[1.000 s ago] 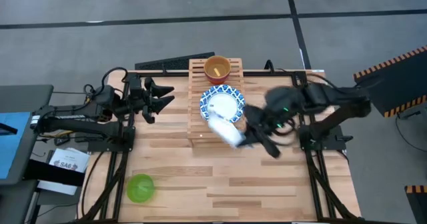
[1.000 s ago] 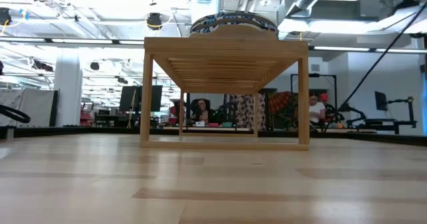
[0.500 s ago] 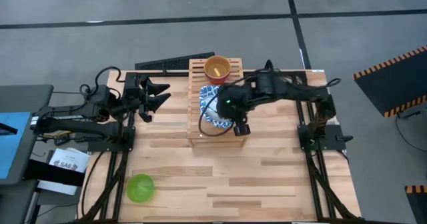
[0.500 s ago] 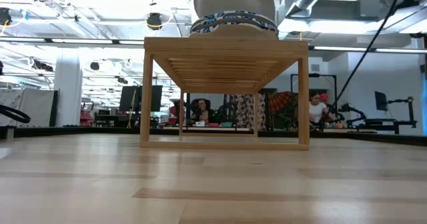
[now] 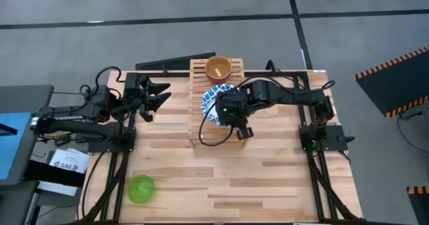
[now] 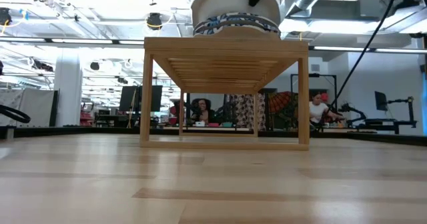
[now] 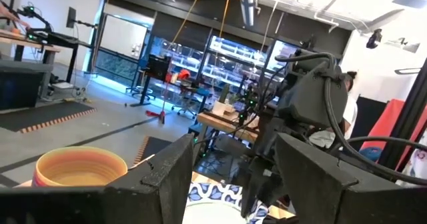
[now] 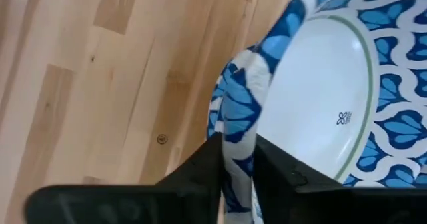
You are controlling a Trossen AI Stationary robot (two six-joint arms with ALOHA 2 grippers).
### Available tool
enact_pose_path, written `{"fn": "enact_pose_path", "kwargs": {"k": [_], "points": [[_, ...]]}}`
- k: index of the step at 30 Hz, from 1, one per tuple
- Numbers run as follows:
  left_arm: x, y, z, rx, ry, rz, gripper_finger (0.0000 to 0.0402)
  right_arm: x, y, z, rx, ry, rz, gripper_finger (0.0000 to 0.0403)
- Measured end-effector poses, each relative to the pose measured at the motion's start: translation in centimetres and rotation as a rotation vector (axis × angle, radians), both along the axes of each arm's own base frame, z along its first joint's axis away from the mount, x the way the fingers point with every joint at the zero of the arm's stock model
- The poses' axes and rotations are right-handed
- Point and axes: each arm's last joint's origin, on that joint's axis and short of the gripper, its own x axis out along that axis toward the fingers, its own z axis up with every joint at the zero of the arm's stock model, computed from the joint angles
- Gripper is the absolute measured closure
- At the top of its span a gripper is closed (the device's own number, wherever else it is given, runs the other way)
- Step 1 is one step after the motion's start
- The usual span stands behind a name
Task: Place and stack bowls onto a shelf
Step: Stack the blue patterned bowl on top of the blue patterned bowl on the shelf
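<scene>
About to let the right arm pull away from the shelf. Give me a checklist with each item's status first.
1. Blue-rimmed bowl rests on the shelf: ok.
2. Right gripper clear of the bowl rim: not ok, fingers straddle it.
3. Bowl nested level on the one beneath: cannot tell.
4. Orange bowl at the shelf's far end, out of the way: ok.
5. Left gripper parked open beside the shelf: ok.
6. Green bowl waiting on the table: ok.

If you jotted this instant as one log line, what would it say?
right pincer: astride rim of blue-patterned bowl on shelf | left pincer: open, waiting beside shelf | orange bowl: on shelf | green bowl: on table
</scene>
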Motion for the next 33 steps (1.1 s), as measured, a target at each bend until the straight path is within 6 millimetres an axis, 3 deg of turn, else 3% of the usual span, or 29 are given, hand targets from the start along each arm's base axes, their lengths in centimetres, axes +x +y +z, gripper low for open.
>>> {"fn": "enact_pose_path", "kwargs": {"k": [9,14,19,27,30,33], "points": [[0.0,0.0,0.0,0.000,0.000,0.000,0.0203,-0.1,0.3,0.1,-0.174,0.000,-0.015,0.0188],[0.0,0.0,0.0,0.000,0.000,0.000,0.0203,-1.4,0.9,0.3,-0.156,0.076,0.014,0.0142],[0.0,0.0,0.0,0.000,0.001,0.000,0.0203,-2.1,0.4,1.2,-0.124,0.037,-0.039,0.0138],[0.0,0.0,-0.1,0.010,0.010,0.004,0.0203,-5.8,0.0,4.8,0.039,-0.159,-0.195,0.0144],[0.0,0.0,-0.1,0.027,0.015,0.011,0.0203,-6.9,0.5,5.0,0.115,-0.294,-0.233,0.0171],[0.0,0.0,-0.1,0.028,0.015,0.012,0.0203,-6.8,1.2,3.4,0.181,-0.436,-0.259,0.0224]]}}
